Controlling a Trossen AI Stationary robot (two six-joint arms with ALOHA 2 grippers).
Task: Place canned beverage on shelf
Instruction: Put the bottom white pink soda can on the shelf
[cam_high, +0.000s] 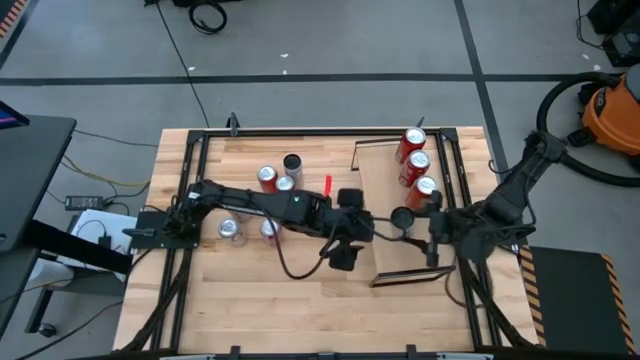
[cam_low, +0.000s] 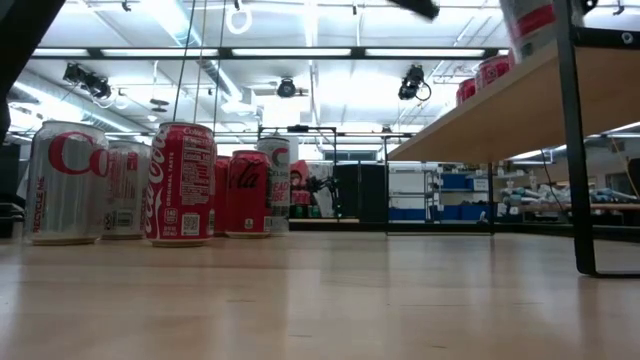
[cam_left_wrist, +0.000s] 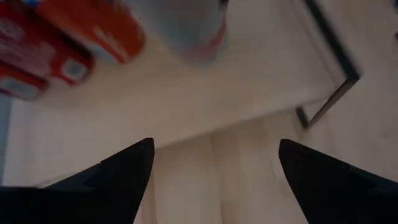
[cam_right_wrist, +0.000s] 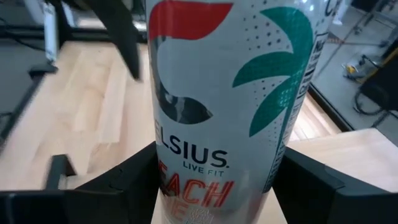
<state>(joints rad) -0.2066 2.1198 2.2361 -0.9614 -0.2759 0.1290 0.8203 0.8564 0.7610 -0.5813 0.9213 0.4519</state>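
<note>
The shelf (cam_high: 385, 165) is a light-wood board raised above the tabletop at the right, with three red cans (cam_high: 418, 162) along its far right side. The canned beverage (cam_right_wrist: 224, 93) is white with a teal palm and red print. It stands upright over the shelf's middle (cam_high: 402, 216), with my right gripper (cam_high: 410, 222) shut on it. In the low view the can's base (cam_low: 525, 55) is level with the shelf top; whether it rests there I cannot tell. My left gripper (cam_left_wrist: 214, 171) hangs open just left of the shelf, pointing down toward it, with nothing between its fingers. My right gripper pinches the can's lower body (cam_right_wrist: 155, 155) between its two fingers, one on each side of the round wall. The fingers come almost level from the table's right side. The can stays upright, its printed side toward the wrist camera.
Several loose cans (cam_high: 268, 180) stand on the tabletop at the left, red and silver (cam_low: 180, 180). Black metal rails (cam_high: 195, 160) frame the table. The shelf's dark leg (cam_low: 575, 150) stands at the near right. A cable (cam_high: 300, 265) loops below my left arm.
</note>
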